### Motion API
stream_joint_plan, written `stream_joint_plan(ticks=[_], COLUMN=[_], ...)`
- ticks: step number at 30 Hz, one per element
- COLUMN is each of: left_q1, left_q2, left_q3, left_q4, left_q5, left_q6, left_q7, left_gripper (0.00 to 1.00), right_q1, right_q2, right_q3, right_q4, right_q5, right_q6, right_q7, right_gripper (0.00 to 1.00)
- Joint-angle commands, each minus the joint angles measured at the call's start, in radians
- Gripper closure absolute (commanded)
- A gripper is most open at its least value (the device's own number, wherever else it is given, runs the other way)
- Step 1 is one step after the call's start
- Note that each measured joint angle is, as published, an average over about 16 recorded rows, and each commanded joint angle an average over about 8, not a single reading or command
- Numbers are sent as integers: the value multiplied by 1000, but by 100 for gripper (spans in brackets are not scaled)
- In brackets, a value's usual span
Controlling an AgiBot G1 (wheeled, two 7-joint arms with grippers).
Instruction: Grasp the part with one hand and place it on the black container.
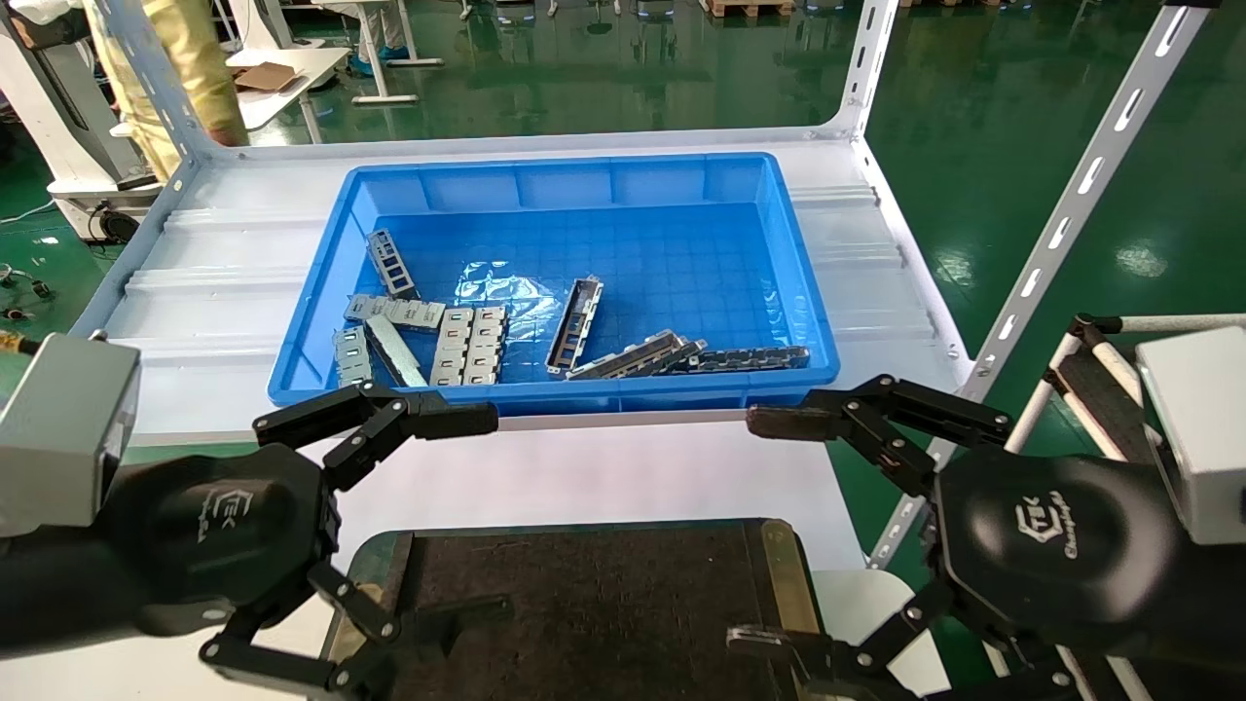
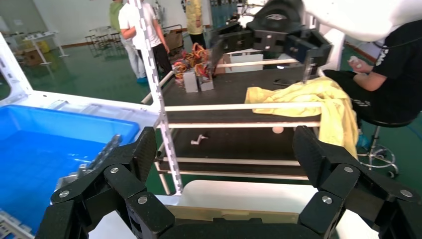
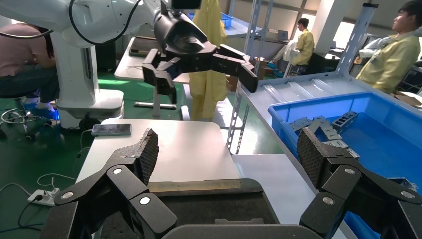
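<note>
Both claws stand with fingers spread wide and nothing between them, which suits a start where no part is yet taken. The left claw (image 1: 384, 531) sits at the lower left of the head view and the right claw (image 1: 779, 531) at the lower right, each hovering at one end of the black container (image 1: 604, 604), whose dark rough floor fills the lower centre between them and lies bare, ready to receive. Beyond them, in the middle of the frame, the blue bin (image 1: 555, 394) rests on the white metal shelf. The part (image 1: 575, 324), a slim silver channel bar with cutouts, lies alone near the bin's centre, apart from the flat multi-cell plates (image 1: 469, 346) to its left and the dark perforated strip (image 1: 754, 358) by the near wall. Lying clear of the others, it looks the easiest to reach.
</note>
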Motion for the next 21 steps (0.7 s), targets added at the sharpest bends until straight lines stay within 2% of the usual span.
stream_joint_plan(ticks=[1,10,21], left_q1=[-6,-64,-138], left_q2=[6,67,177], left_q3=[3,41,90], left_q4=[6,114,312], left_q5=[7,75,166], left_q6=[-5,-31,-88], left_q7=[0,4,40], left_gripper=[0,0,0], right_q1=[0,0,0], right_q2=[0,0,1], right_q3=[0,-1,-2], right_q4=[0,0,0], right_q5=[0,1,1], right_q6=[0,0,1], right_q7=[0,0,-1], right_gripper=[0,0,0])
